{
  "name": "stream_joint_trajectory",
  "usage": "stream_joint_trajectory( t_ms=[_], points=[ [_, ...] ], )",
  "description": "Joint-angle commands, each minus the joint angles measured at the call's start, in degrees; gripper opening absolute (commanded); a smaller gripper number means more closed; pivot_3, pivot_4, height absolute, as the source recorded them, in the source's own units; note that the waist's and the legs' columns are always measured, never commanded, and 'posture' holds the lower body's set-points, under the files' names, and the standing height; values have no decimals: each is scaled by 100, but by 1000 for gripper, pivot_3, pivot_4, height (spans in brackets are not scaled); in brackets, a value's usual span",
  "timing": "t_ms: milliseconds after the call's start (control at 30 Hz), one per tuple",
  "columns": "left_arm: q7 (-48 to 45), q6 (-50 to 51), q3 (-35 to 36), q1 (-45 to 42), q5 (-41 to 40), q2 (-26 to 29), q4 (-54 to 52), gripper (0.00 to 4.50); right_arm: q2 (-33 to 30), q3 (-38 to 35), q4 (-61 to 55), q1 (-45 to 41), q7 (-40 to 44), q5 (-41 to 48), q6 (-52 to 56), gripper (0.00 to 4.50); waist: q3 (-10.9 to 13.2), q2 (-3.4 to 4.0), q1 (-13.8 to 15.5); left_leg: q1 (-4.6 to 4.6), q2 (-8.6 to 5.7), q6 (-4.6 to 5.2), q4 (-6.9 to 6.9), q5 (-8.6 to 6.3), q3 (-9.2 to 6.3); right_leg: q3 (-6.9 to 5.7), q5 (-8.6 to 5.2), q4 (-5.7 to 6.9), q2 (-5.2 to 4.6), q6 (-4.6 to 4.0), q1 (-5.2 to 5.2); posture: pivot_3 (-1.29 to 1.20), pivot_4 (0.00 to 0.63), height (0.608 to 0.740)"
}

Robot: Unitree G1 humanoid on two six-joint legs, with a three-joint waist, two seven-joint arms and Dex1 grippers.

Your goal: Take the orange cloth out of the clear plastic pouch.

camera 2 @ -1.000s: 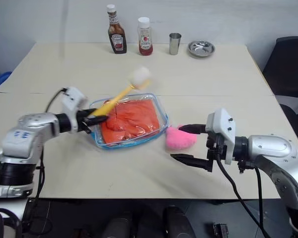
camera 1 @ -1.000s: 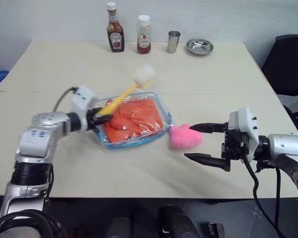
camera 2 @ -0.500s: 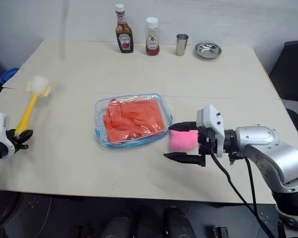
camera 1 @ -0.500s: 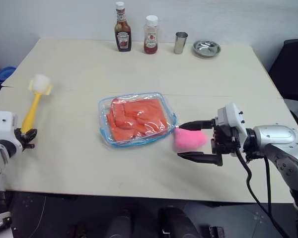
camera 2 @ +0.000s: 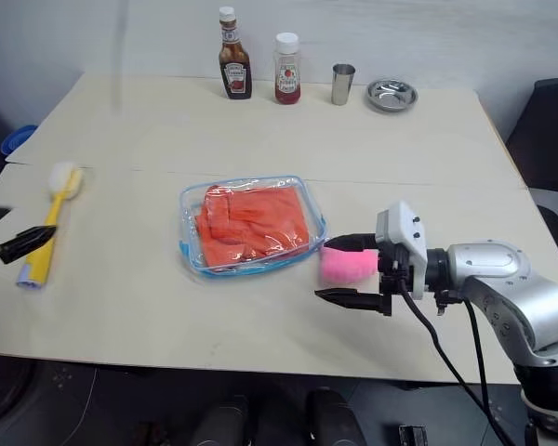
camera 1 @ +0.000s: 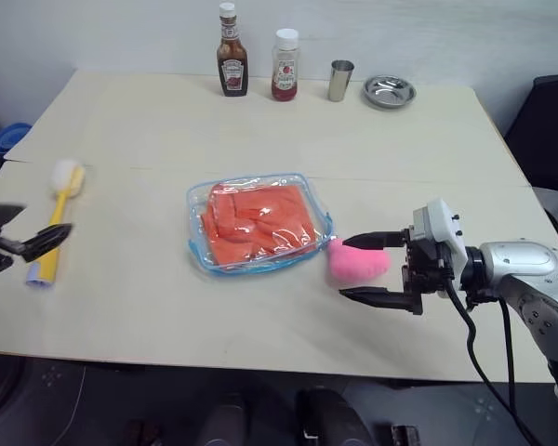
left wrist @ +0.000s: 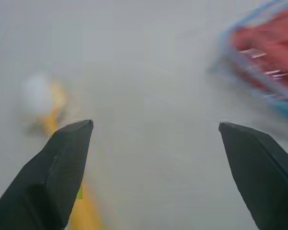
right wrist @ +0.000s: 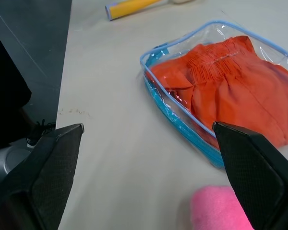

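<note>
Lying mid-table (camera 1: 149, 307), the clear, blue-edged plastic pouch (camera 1: 197, 200) holding the wrinkled orange cloth (camera 1: 259, 221) sits nearer the wide-open, empty right end effector (camera 1: 372, 268); the left end effector (camera 1: 26, 229), also open and empty, is well apart.

Beige table (camera 1: 260, 121) — pale wall (camera 1: 428, 28), black chair (camera 1: 544, 121).

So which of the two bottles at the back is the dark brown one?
The dark brown bottle is the one on the left. The bottle next to it is red, and it stands closer to the metal cup.
</note>
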Motion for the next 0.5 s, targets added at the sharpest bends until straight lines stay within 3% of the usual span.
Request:
stream_joint_trajectory(
  t_ms=[33,133,267,467,500],
  points=[
    [-171,42,-1265,-553,-245,72,-726,4461,-40,-285,-302,76,-152,52,-38,4500,0,2,-24,0,0,0,-1,0,2,-1,0,0,0,0,1,0,150,740],
    [-318,-605,-3148,-1255,653,2,-922,4461,-16,-371,-461,206,-315,80,-6,4500,0,2,-28,0,0,-1,-3,2,2,0,0,4,8,1,0,0,150,740],
    [-468,-1299,-4781,-2061,1750,-430,-367,4461,-33,-523,-689,446,-501,125,33,4500,1,1,-97,-4,10,-1,-3,3,15,15,0,8,33,1,-9,0,150,740],
    [-397,-1625,-5569,-2802,2645,-1040,450,4461,-29,-709,-989,778,-776,192,82,4500,1,0,-147,-21,14,0,14,3,16,19,0,31,41,1,-26,0,150,740],
    [-362,-1659,-5556,-2862,2691,-1144,525,4283,-26,-735,-1033,826,-818,206,88,4500,2,0,-146,-22,14,1,19,3,15,19,0,35,41,1,-26,0,150,740]
  ],
)
